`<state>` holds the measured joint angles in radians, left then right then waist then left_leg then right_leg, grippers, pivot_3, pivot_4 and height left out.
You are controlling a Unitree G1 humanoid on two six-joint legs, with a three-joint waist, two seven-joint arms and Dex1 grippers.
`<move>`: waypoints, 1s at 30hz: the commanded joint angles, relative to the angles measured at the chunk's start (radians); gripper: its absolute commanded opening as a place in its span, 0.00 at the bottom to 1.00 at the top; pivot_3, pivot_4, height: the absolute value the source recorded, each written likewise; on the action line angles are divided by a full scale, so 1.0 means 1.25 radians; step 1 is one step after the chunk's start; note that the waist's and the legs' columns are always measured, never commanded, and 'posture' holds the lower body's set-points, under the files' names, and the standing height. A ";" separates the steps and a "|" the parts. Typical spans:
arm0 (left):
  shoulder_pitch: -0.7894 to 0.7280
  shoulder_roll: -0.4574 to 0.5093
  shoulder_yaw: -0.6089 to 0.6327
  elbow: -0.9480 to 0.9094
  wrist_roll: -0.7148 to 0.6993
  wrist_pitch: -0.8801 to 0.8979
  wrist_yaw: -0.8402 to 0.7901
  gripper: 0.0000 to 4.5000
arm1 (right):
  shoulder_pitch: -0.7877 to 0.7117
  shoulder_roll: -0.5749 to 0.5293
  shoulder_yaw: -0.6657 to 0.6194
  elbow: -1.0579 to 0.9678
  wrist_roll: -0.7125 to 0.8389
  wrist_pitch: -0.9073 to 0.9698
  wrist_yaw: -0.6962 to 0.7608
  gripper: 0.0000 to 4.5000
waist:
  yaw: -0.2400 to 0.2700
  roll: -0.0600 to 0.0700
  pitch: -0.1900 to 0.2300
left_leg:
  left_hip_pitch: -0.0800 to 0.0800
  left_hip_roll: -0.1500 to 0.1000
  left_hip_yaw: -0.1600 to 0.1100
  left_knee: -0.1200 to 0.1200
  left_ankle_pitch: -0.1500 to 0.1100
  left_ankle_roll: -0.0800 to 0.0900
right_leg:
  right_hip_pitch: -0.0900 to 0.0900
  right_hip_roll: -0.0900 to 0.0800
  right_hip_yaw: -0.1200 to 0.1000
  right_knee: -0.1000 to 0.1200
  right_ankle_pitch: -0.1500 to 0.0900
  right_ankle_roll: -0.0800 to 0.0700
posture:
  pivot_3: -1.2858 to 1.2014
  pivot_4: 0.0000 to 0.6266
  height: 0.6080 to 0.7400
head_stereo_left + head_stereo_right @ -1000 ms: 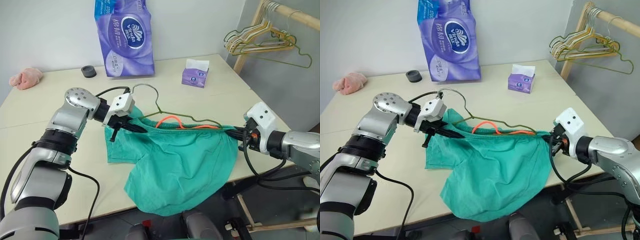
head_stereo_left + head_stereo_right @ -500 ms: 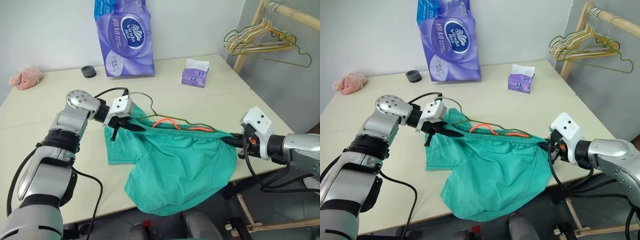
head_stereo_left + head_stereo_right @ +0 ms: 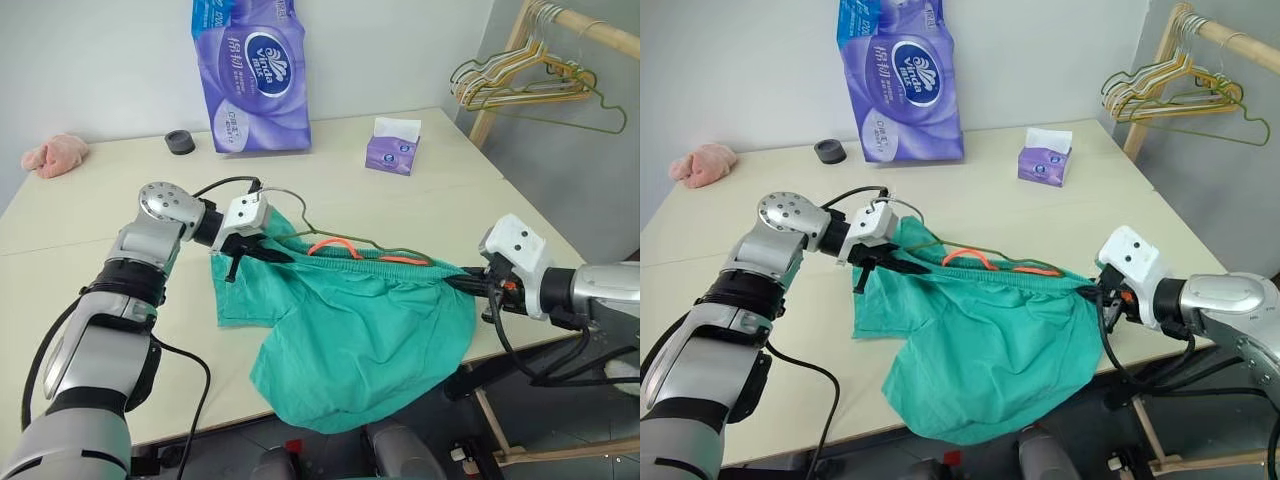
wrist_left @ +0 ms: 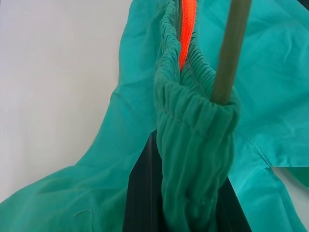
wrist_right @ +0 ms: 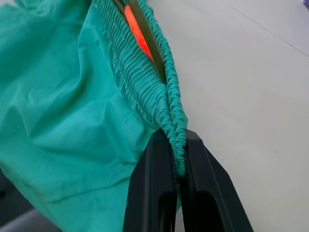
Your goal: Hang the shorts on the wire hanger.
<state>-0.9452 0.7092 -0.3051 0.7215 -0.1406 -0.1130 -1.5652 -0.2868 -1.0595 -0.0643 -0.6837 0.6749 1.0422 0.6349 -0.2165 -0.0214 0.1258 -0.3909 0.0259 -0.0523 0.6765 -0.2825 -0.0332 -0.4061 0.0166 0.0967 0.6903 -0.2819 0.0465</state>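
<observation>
The shorts (image 3: 360, 330) hang stretched between the two grippers, the waistband pulled into a taut line above a cream table (image 3: 90, 250) while the loose legs droop over its near edge. On that table, past the left gripper (image 3: 262, 252), stand a tall purple pack of tissue rolls (image 3: 250, 75), a small black round cap (image 3: 180, 142) and a pink cloth lump (image 3: 55, 155) near the far left corner; a small purple tissue box (image 3: 390, 150) sits beyond the middle of the waistband. A grey wall runs behind, and beyond the right gripper (image 3: 462, 284) a wooden rail (image 3: 590, 30) carries a bundle of gold and green hangers (image 3: 525, 85).

The left gripper is clamped tight on the gathered waistband at the shorts' left end, and the wire hanger (image 3: 300, 215) rises just beside those fingers, its hook curving up above them. The right gripper is pinched closed on the opposite end of the waistband. The orange drawstring (image 3: 335, 245) lies between the two, about midway, with the hanger's wire running along the band and into its opening.
</observation>
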 commanded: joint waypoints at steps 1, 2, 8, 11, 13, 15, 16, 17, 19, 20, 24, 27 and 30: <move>-0.013 0.027 0.031 0.020 0.031 0.002 0.012 0.00 | 0.022 -0.038 0.004 -0.003 -0.074 -0.070 0.022 0.00 | 0.000 0.000 0.000 | 0.000 0.000 0.000 0.000 0.000 0.000 | 0.000 0.000 0.000 0.000 0.000 0.000 | 0.42 0.16 1.00; -0.013 0.026 0.032 0.020 0.031 0.003 0.013 0.00 | 0.030 -0.041 0.006 0.000 -0.087 -0.091 0.028 0.00 | -0.001 0.000 0.000 | 0.000 0.000 0.000 0.000 0.000 0.000 | 0.000 0.000 0.000 0.000 0.000 0.000 | 0.42 0.16 1.00; -0.017 0.025 0.035 0.031 0.034 -0.001 0.017 0.00 | 0.079 -0.067 0.027 0.017 -0.178 -0.217 0.068 0.00 | -0.001 0.000 0.000 | 0.000 0.000 0.000 0.000 0.000 0.000 | 0.000 0.000 0.000 0.000 0.000 0.000 | 0.43 0.17 1.00; -0.013 0.027 0.032 0.031 0.037 -0.007 0.011 0.00 | 0.059 -0.033 0.012 0.020 -0.153 -0.205 0.063 0.00 | -0.001 0.000 0.000 | 0.000 0.000 0.000 0.000 0.000 0.000 | 0.000 0.000 0.000 0.000 0.000 0.000 | 0.43 0.16 1.00; -0.009 0.031 0.027 0.030 0.044 -0.017 0.005 0.00 | 0.038 -0.019 0.005 0.029 -0.135 -0.187 0.065 0.00 | -0.001 0.000 0.000 | 0.000 0.000 0.000 0.000 0.000 0.000 | 0.000 0.000 0.000 0.000 0.000 0.000 | 0.43 0.16 1.00; -0.005 0.034 0.022 0.031 0.056 -0.033 0.003 0.00 | 0.001 -0.017 0.002 0.044 -0.121 -0.167 0.079 0.00 | -0.002 0.000 0.001 | 0.000 0.000 0.000 0.000 0.000 0.000 | 0.000 0.000 0.000 0.000 0.000 0.000 | 0.43 0.16 1.00; -0.004 0.034 0.020 0.032 0.061 -0.039 0.002 0.00 | -0.013 -0.019 0.004 0.050 -0.118 -0.162 0.086 0.00 | -0.002 0.000 0.001 | 0.000 0.000 0.000 0.000 0.000 0.000 | 0.000 0.000 0.000 0.000 0.000 0.000 | 0.43 0.16 1.00; -0.004 0.034 0.019 0.034 0.063 -0.042 0.001 0.00 | -0.022 -0.022 0.006 0.054 -0.117 -0.158 0.090 0.00 | -0.002 0.000 0.001 | 0.000 0.000 0.000 0.000 0.000 0.000 | 0.000 0.000 0.000 0.000 0.000 0.000 | 0.43 0.16 1.00; -0.001 0.032 0.020 0.033 0.068 -0.047 0.002 0.00 | -0.051 -0.040 0.023 0.067 -0.131 -0.165 0.113 0.00 | -0.002 0.000 0.001 | 0.000 0.000 0.000 0.000 0.000 0.000 | 0.000 0.000 0.000 0.000 0.000 0.000 | 0.42 0.16 1.00; 0.000 0.031 0.020 0.031 0.069 -0.048 0.003 0.00 | -0.069 -0.046 0.033 0.074 -0.138 -0.168 0.123 0.00 | -0.002 0.001 0.001 | 0.000 0.000 0.000 0.000 0.000 0.000 | 0.000 0.000 0.000 0.000 0.000 0.000 | 0.42 0.16 1.00; 0.008 0.025 0.019 0.018 0.071 -0.046 0.007 0.00 | -0.161 -0.036 0.107 0.084 -0.172 -0.165 0.136 0.00 | -0.003 0.001 0.001 | 0.000 0.000 0.000 0.000 0.000 0.000 | 0.000 0.000 0.000 0.000 0.000 0.000 | 0.42 0.15 1.00; 0.015 0.015 0.018 0.006 0.073 -0.040 0.014 0.00 | -0.242 -0.001 0.192 0.085 -0.216 -0.164 0.134 0.00 | -0.007 0.002 0.001 | 0.001 0.000 0.001 0.000 0.000 0.000 | 0.000 0.000 0.000 0.000 0.000 0.000 | 0.42 0.15 1.00; 0.024 0.006 0.018 -0.012 0.075 -0.031 0.017 0.00 | -0.314 0.036 0.287 0.099 -0.287 -0.182 0.139 0.00 | -0.009 0.002 0.001 | 0.000 0.001 0.000 0.000 0.000 0.000 | 0.000 0.000 0.000 0.000 0.000 0.000 | 0.42 0.15 1.00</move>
<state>-0.9156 0.7081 -0.3042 0.7337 -0.0556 -0.1578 -1.5527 -0.6397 -1.0202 0.2687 -0.5629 0.3735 0.8361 0.8071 -0.2277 -0.0193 0.1274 -0.3905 0.0265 -0.0518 0.6765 -0.2825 -0.0332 -0.4066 0.0167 0.0971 0.6907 -0.2815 0.0458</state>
